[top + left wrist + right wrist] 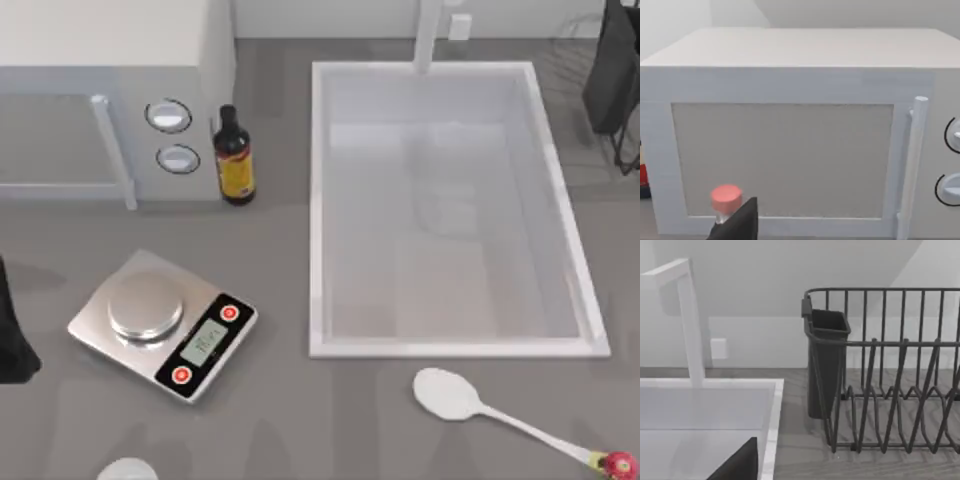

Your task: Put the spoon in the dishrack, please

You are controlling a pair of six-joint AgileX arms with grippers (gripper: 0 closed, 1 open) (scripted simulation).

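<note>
At the worktop's (290,430) left edge a dark part of the left arm (12,330) juts in from the top view's side; whether its fingers are open or shut cannot be told, and nothing is seen in their hold; the back left corner carries a white microwave (110,90) with a vertical bar handle (113,150) and two round knobs (168,116), and the left wrist view faces its door (782,160), with a pink-capped object (726,198) low in front; a dark brown bottle (234,156) with a yellow label stands just beside the microwave's right side; nearer the front left lies a silver kitchen scale (163,323) with a round platter and two red buttons, turned at an angle; a small white dome (128,469) sits at the front edge; right of centre the large white sink basin (318,200) is sunk into the worktop, its white tap (428,35) rising at the back; the spoon (450,394) lies flat on the worktop just in front of the sink's front rim, bowl towards the left, thin handle running to the front right corner, where its pink-red knob rests; the dishrack (612,75) stands at the back right corner, well apart from the spoon; the right wrist view looks at the dishrack's wires and black cutlery holder (825,360) beside the sink; whether the right arm's fingers are open or shut cannot be told either.
</note>
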